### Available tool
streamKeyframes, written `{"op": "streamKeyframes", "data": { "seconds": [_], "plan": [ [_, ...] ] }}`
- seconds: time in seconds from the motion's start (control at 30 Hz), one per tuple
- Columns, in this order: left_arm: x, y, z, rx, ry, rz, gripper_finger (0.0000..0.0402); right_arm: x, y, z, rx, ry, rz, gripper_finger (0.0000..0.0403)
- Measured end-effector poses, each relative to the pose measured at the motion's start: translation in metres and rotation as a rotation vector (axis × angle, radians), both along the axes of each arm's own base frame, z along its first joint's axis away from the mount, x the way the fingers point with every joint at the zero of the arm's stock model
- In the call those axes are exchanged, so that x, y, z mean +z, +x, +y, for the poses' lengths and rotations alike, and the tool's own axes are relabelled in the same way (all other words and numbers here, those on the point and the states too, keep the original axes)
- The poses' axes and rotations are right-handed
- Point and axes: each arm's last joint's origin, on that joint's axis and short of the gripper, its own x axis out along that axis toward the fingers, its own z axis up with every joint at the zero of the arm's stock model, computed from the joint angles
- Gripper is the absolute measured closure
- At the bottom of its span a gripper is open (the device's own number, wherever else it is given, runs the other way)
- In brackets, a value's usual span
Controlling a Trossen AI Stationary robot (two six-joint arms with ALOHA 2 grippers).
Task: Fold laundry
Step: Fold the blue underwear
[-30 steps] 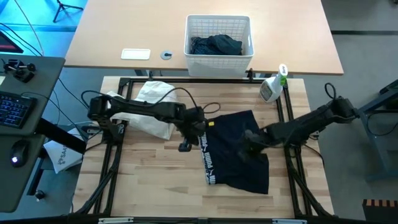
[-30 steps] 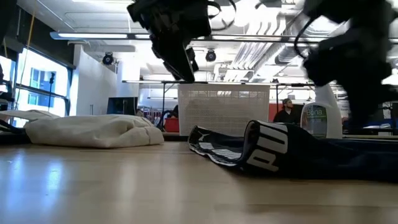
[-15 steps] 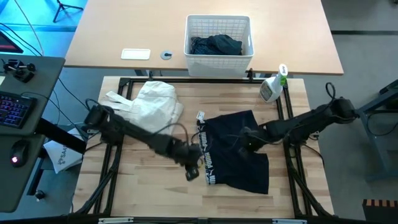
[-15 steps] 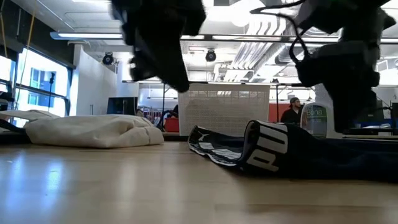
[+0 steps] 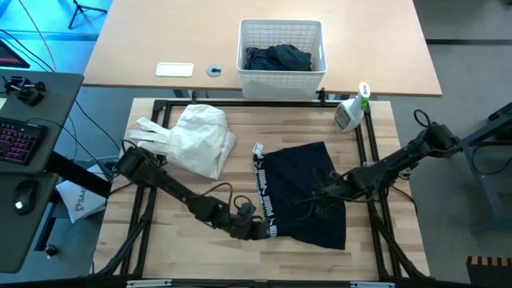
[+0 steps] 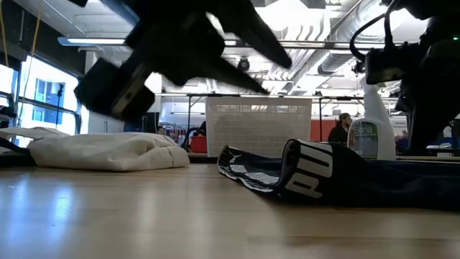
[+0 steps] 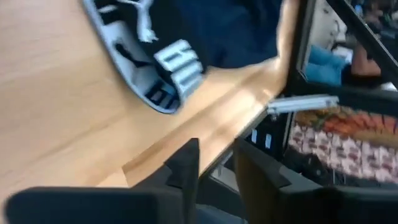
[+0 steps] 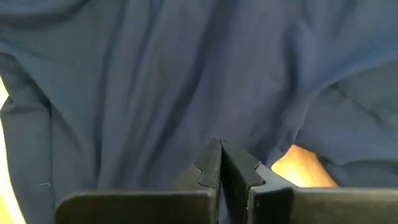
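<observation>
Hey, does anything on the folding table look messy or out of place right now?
The white garment lies crumpled in a heap at the table's far left, unfolded. The dark shorts lie mostly flat, only their white-lettered waistband rumpled. Nothing looks spilled or damaged.

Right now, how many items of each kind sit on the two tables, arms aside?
Garments: 3 (dark shorts, white garment, dark bundle in the basket)
Basket: 1
Spray bottle: 1
White card: 1
Small round thing: 1
Total: 7
</observation>
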Motion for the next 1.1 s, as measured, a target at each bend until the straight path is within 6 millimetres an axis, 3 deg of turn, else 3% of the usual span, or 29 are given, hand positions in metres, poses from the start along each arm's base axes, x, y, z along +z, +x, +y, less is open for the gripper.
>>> {"op": "streamKeyframes", "data": {
  "seconds": [0.27, 0.5, 0.63, 0.9, 1.1],
  "plan": [
    [-0.034, 0.005, 0.002, 0.187, -0.047, 0.079, 0.0255, 0.000, -0.002, 0.005, 0.011, 0.008, -0.002, 0.0403],
    [-0.056, 0.014, 0.011, 0.312, -0.081, 0.078, 0.0255, 0.000, -0.007, 0.015, 0.056, 0.001, -0.004, 0.0403],
    [-0.060, 0.029, 0.010, 0.304, -0.160, -0.032, 0.0259, 0.000, -0.009, 0.017, 0.081, -0.003, 0.006, 0.0403],
    [-0.061, 0.040, 0.016, 0.255, -0.079, -0.065, 0.0288, -0.001, -0.011, 0.019, 0.079, 0.001, 0.017, 0.0403],
    [-0.059, 0.039, 0.015, 0.216, 0.010, -0.055, 0.0369, 0.004, -0.013, 0.019, 0.066, 0.021, 0.002, 0.0403]
  ]
}}
